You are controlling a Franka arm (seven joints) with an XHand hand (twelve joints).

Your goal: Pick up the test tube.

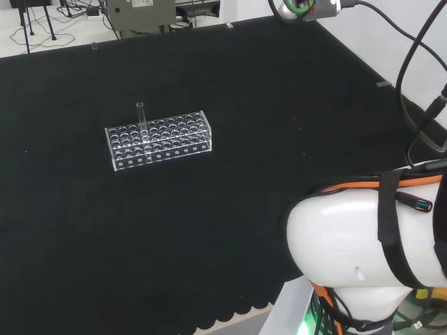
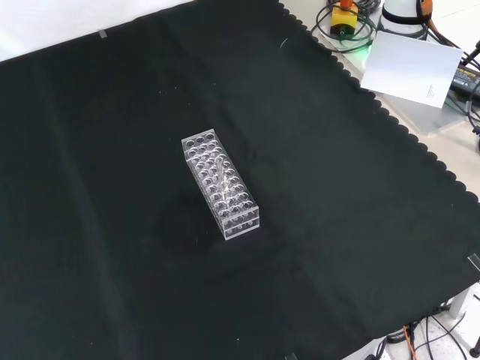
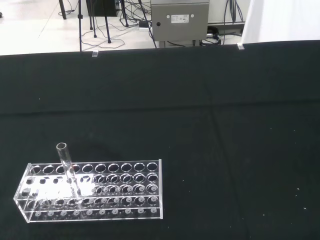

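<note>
the test tube (image 1: 140, 115) stood upright in a hole near one end of the clear rack (image 1: 159, 140), untouched on the black cloth (image 1: 230, 91); the whole pickup remained undone; whether the hand's fingers were apart or together could not be told.

Test tube (image 1: 140, 114) stands in rack (image 1: 174, 143) on cloth (image 1: 230, 84).

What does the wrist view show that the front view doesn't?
Wrist view: the test tube standing well above the rack, leaning slightly, and a grey box on the floor beyond the cloth. Front view: a white sheet past the cloth's scalloped edge, with the tube hard to pick out from above. Both: one clear rack on the black cloth.
</note>
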